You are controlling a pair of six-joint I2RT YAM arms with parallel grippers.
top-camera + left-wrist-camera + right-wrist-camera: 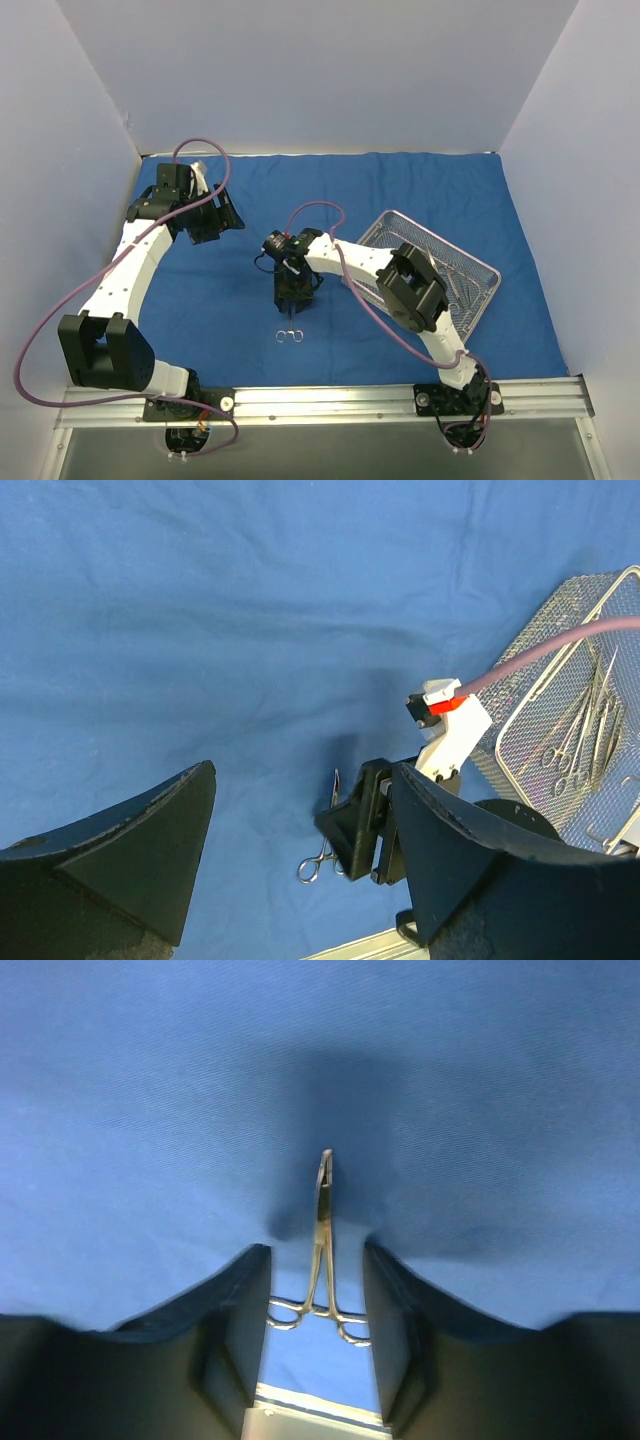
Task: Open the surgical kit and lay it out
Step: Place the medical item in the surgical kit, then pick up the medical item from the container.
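At the front middle of the blue cloth wrap (400,180), a ring-handled forceps (322,1250) lay flat, ungripped, between the parted fingers of the right tool (292,310), so a straight upward lift looked safest for its rings; the left tool (302,775) hung wide, empty.

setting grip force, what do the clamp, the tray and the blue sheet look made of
Clamp: likely polished steel, bright glints. Tray: silver metal wire mesh, open weave visible. Sheet: matte woven fabric, probably; soft creases, no shine.
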